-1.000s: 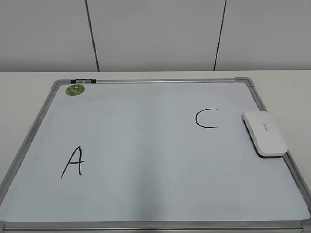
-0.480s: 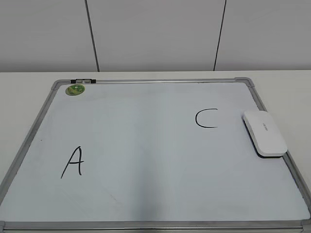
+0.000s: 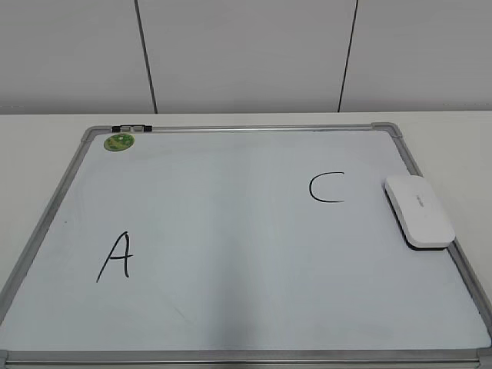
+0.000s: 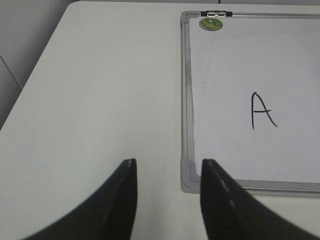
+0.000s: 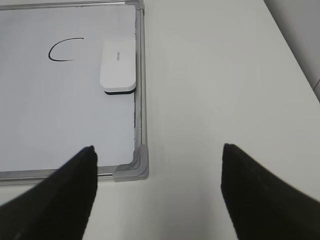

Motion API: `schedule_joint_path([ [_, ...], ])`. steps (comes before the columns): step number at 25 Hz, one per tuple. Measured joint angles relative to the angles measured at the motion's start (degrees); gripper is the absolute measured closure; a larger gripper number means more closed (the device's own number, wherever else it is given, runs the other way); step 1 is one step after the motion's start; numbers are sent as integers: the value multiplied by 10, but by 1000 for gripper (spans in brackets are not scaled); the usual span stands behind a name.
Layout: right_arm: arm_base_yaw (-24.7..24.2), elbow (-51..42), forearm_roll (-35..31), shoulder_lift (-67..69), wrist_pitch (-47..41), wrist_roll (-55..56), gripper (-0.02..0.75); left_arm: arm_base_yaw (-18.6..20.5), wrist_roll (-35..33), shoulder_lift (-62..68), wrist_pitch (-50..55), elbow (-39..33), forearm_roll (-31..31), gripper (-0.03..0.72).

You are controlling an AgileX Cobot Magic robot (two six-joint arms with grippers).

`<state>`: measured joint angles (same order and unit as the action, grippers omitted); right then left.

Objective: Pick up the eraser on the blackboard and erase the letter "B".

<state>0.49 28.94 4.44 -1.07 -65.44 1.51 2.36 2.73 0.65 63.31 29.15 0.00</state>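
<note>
The blackboard (image 3: 231,231) is a white board with a silver frame, lying flat on the table. The white eraser (image 3: 418,210) lies at its right edge, next to the black "C" (image 3: 326,188); it also shows in the right wrist view (image 5: 119,67). A black "A" (image 3: 115,257) is at the lower left. No letter "B" is visible on the board. My left gripper (image 4: 167,167) is open and empty above the board's near left corner. My right gripper (image 5: 159,152) is wide open and empty above the near right corner (image 5: 136,166). Neither gripper shows in the exterior view.
A round green magnet (image 3: 119,141) sits at the board's far left corner, beside a small black clip (image 3: 131,127). The white table (image 4: 100,100) extends left and right of the board. A white panelled wall (image 3: 246,54) stands behind.
</note>
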Motion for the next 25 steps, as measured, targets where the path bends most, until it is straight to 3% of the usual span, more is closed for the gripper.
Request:
schedule_joint_path([
  [25, 0, 0, 0, 0, 0, 0, 147, 0, 0, 0, 0, 0, 0, 437],
])
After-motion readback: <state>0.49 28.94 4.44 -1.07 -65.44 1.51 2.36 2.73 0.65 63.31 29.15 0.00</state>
